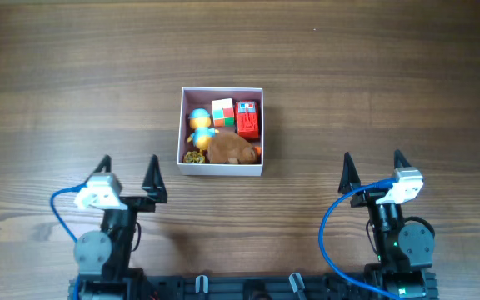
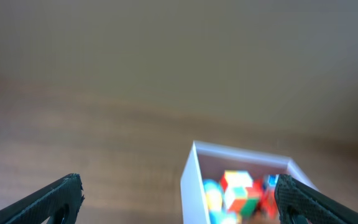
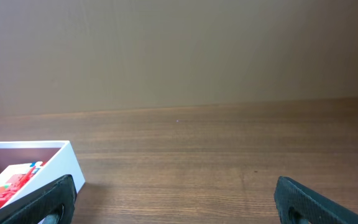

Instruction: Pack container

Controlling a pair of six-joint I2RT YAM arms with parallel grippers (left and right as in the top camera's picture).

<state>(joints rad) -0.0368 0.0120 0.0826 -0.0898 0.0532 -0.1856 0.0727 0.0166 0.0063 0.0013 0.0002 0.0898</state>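
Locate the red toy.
Overhead, the red toy sits in the far right corner of the container, right of the cube and behind the brown plush.

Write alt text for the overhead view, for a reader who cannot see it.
A square white container on a wooden table holds small toys, including a coloured cube and a brown plush. The left end effector and right end effector are open and empty, nearer the robot.
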